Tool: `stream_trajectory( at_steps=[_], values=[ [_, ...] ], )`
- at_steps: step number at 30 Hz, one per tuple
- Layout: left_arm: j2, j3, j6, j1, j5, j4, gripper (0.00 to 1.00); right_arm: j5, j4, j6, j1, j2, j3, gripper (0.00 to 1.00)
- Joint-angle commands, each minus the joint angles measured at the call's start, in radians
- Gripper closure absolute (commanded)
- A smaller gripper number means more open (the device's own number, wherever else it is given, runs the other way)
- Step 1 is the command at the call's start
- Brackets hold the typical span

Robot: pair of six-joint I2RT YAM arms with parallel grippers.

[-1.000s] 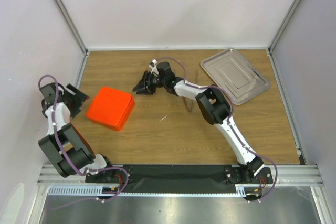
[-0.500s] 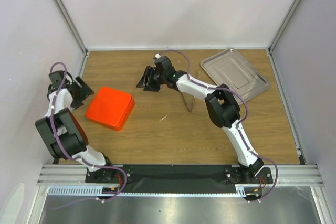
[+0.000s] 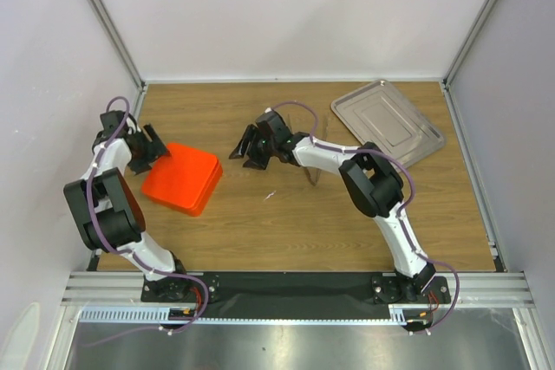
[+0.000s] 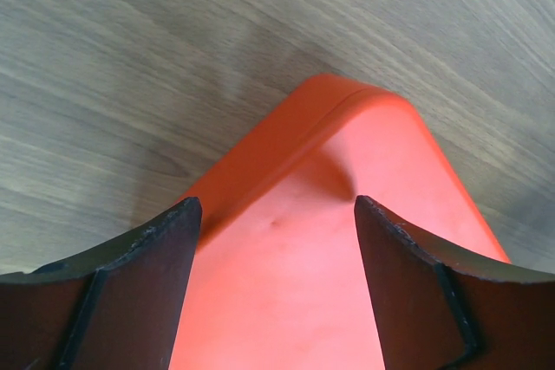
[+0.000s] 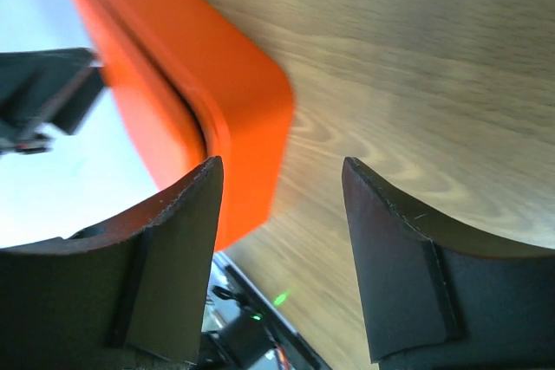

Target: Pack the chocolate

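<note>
A closed orange box (image 3: 182, 178) lies on the wooden table at the left. No chocolate pieces show in any view. My left gripper (image 3: 154, 148) is open at the box's far left corner; in the left wrist view its fingers (image 4: 130, 283) stand over the orange lid (image 4: 347, 240). My right gripper (image 3: 245, 146) is open and empty, to the right of the box and apart from it; the right wrist view shows the box (image 5: 191, 101) ahead of it. Thin metal tongs (image 3: 310, 171) lie on the table under the right arm.
A silver metal tray (image 3: 387, 124) sits at the back right, empty. White walls with metal posts enclose the table on three sides. A small light speck (image 3: 270, 196) lies on the wood in the middle.
My left gripper has swung from the left edge up and right to the box's far corner. My right gripper rose toward the back, then came back down and slightly right.
</note>
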Motion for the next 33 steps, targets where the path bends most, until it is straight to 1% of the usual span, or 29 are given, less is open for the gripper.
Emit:
stream_trajectory(
  at_steps=[1,4,8,9,13,20,23,29,33],
  values=[
    [-0.001,0.03,0.015,-0.02,0.033,0.034,0.23,0.038,0.088,0.043,0.015,-0.093,-0.003,0.38],
    [0.013,0.035,0.011,-0.031,0.04,0.032,0.26,0.043,0.12,0.048,0.034,-0.09,0.003,0.39],
    [0.025,0.058,0.015,-0.055,0.018,0.017,0.26,0.061,0.103,0.029,0.055,-0.067,0.054,0.39],
    [0.027,0.062,0.015,-0.057,0.015,0.014,0.26,0.066,0.067,0.02,0.06,-0.055,0.073,0.39],
    [0.028,0.062,0.012,-0.066,0.01,0.015,0.26,0.08,0.039,0.005,0.074,-0.029,0.106,0.39],
    [0.03,0.059,0.014,-0.071,0.001,0.014,0.26,0.089,0.042,-0.006,0.092,-0.007,0.106,0.41],
    [0.027,0.058,0.015,-0.074,-0.003,0.012,0.26,0.113,-0.001,-0.015,0.101,-0.002,0.11,0.42],
    [0.019,0.05,0.012,-0.084,0.001,0.011,0.26,0.114,-0.001,-0.021,0.114,0.019,0.104,0.43],
    [0.007,0.041,0.009,-0.091,-0.003,0.011,0.26,0.133,-0.006,-0.032,0.115,0.007,0.097,0.44]
  ],
)
